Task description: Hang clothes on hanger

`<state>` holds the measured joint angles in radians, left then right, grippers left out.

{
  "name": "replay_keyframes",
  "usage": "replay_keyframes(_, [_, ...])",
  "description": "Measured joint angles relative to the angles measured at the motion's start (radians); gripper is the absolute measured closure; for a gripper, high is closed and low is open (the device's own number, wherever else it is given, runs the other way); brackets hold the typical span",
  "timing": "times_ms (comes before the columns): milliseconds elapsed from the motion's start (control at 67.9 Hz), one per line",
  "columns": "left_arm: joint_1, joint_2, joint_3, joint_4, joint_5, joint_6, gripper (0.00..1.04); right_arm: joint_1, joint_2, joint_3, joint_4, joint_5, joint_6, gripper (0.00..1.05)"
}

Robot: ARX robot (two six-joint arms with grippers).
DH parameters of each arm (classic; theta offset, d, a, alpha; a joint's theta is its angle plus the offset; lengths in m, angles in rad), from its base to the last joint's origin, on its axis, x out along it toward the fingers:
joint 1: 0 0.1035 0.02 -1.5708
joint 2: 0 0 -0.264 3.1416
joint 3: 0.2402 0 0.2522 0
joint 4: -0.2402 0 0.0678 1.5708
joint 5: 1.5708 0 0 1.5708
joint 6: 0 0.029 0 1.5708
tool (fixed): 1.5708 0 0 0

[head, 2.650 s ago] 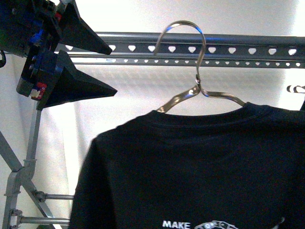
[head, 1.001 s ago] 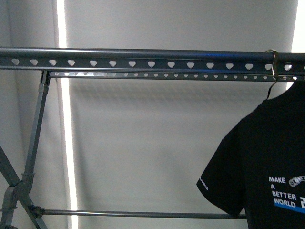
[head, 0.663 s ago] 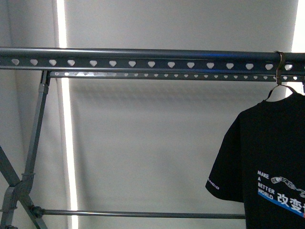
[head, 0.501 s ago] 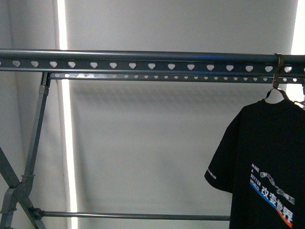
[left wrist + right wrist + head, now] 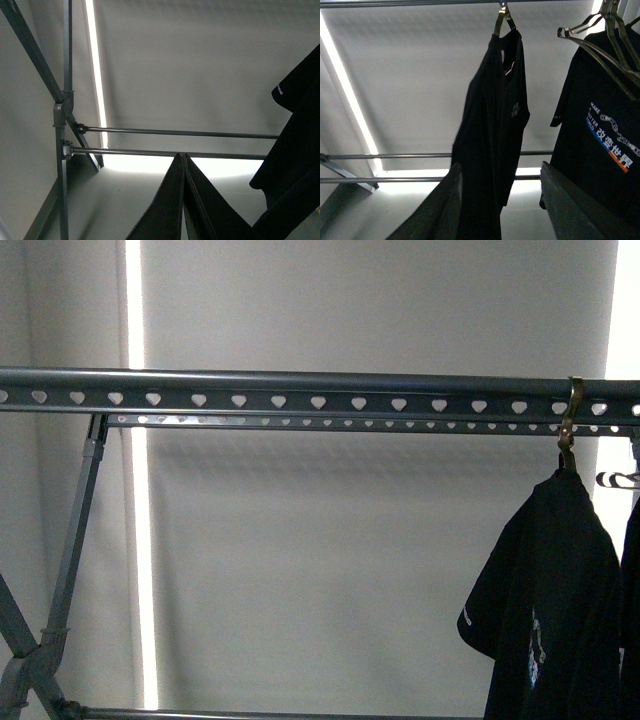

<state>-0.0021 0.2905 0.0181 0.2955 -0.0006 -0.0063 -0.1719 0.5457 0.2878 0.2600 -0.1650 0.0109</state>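
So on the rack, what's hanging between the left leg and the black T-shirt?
Nothing. In the front view the rail is bare from the left leg to the black T-shirt, with only the pale wall behind.

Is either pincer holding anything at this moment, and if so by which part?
Nothing is held. The left pincer is shut on nothing; the right pincer is open. The T-shirt hangs from the rail.

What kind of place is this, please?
Probably an indoor clothes-drying or laundry corner: a perforated rack rail on tubular legs, black T-shirts on wire hangers, and a plain pale wall.
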Motion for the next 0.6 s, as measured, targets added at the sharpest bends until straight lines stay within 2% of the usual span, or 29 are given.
replay_keyframes(147, [0.0, -0.071, 0.0, -0.071, 0.0, 0.0, 1.01, 0.076, -0.095, -0.11, 0.008, 0.082, -0.007, 1.02])
replay_keyframes(177, [0.0, -0.084, 0.0, -0.084, 0.0, 0.0, 1.01, 0.119, -0.113, -0.126, 0.008, 0.145, -0.01, 1.02])
replay_keyframes(236, [0.0, -0.106, 0.0, -0.106, 0.0, 0.0, 1.01, 0.164, -0.148, -0.153, 0.005, 0.156, -0.011, 1.02])
replay_keyframes(368, [0.0, -0.251, 0.0, -0.278, 0.0, 0.0, 1.01, 0.168, -0.196, -0.189, -0.009, 0.164, -0.011, 1.02])
replay_keyframes(604, [0.0, -0.286, 0.0, -0.291, 0.0, 0.0, 1.01, 0.168, -0.269, -0.226, -0.044, 0.164, -0.011, 1.02])
